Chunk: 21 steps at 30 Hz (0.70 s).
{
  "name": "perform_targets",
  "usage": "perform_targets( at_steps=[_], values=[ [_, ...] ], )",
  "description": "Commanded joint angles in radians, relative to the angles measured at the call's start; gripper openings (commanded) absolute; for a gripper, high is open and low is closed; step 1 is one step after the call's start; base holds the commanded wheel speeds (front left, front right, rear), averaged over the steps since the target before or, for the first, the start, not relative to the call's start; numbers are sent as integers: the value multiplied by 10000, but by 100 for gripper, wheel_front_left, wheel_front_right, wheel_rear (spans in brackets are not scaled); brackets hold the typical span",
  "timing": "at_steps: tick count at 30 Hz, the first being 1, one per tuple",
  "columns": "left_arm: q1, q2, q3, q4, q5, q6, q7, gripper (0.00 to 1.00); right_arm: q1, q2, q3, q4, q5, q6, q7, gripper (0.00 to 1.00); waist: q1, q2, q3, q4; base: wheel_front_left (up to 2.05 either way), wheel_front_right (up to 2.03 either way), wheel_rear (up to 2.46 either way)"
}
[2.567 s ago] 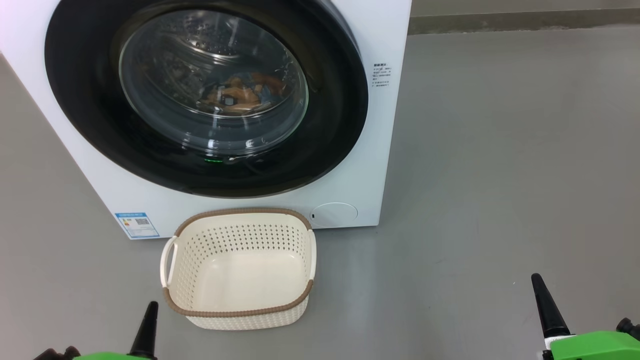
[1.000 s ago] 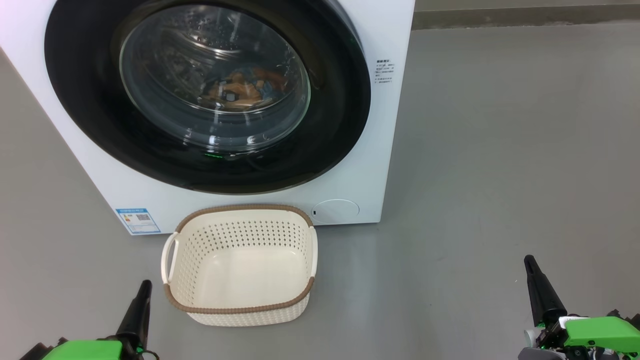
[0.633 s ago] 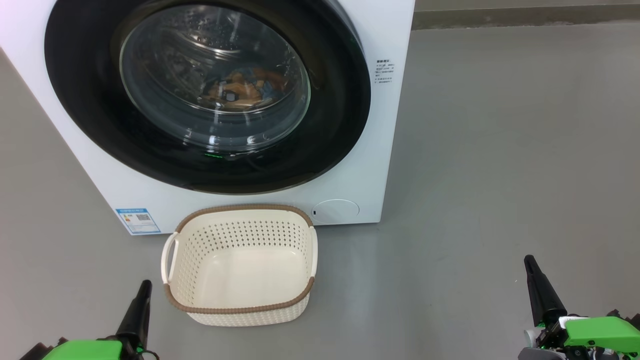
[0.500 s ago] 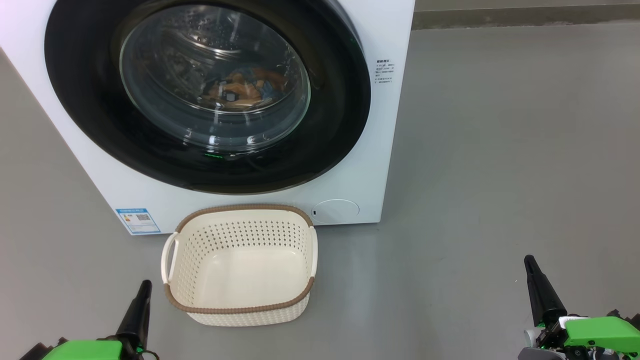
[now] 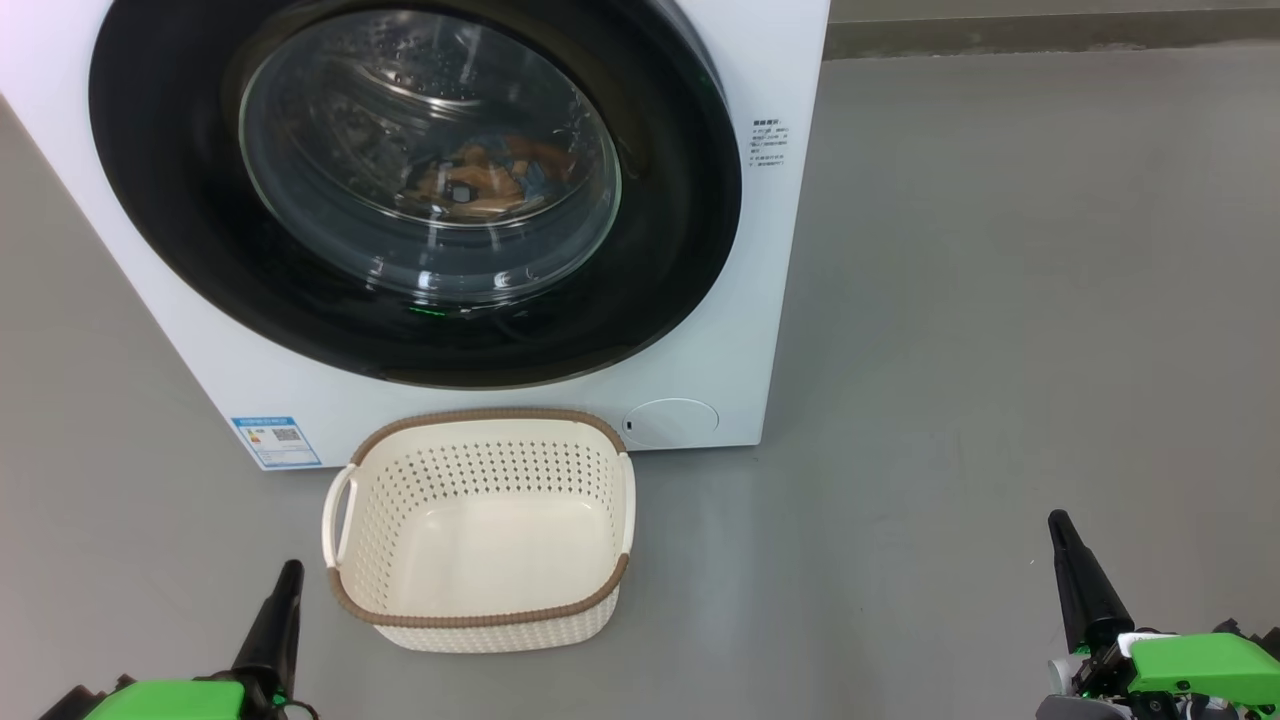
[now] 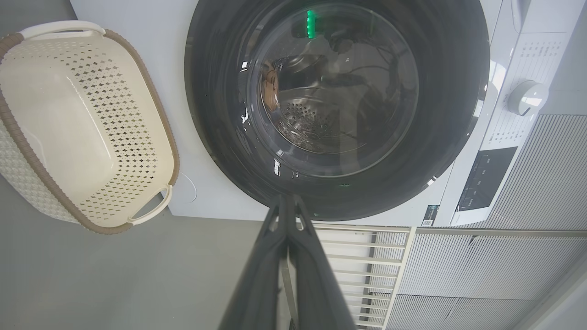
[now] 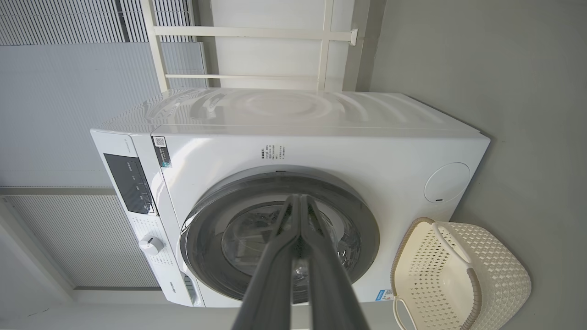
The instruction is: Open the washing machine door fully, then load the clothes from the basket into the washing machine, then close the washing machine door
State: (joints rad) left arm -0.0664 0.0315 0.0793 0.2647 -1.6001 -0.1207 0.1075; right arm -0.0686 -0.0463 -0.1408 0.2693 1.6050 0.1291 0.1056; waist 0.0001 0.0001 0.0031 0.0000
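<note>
The white washing machine (image 5: 760, 330) fills the upper left of the head view, and its black-rimmed door (image 5: 660, 270) sits flush against the front. Through the glass window the orange and blue clothes (image 5: 485, 180) lie inside the drum. On the floor in front stands the cream basket (image 5: 480, 625) with its brown rim, nothing in it. My left gripper (image 5: 290, 572) is shut at the lower left, just left of the basket. My right gripper (image 5: 1058, 522) is shut at the lower right, far from the machine. Both wrist views show closed fingers (image 6: 286, 215) (image 7: 299, 215) pointing at the door (image 6: 449, 114) (image 7: 367, 238).
Grey floor (image 5: 1000, 300) stretches wide to the right of the machine. A wall base (image 5: 1050, 35) runs along the far edge. The machine's control panel and knob (image 6: 527, 97) sit at its top, and a white railing (image 7: 257, 32) stands behind it.
The picture shifted slightly after the oldest frame as the camera moved, with both grippers showing a little higher. Over the last second nothing has moved.
</note>
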Motion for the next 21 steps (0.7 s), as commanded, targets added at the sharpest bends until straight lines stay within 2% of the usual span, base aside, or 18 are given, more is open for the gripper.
perform_targets(
  at_steps=[1,21],
  values=[
    [-418,189,353,-194,-78,-100,64,0,-393,-39,270,-245,35,16,77,0,0,-1,0,0,0,0,0],
    [-418,189,354,-194,-77,-100,65,0,-393,-39,270,-245,36,16,77,0,0,-1,0,0,0,0,0]
  ],
)
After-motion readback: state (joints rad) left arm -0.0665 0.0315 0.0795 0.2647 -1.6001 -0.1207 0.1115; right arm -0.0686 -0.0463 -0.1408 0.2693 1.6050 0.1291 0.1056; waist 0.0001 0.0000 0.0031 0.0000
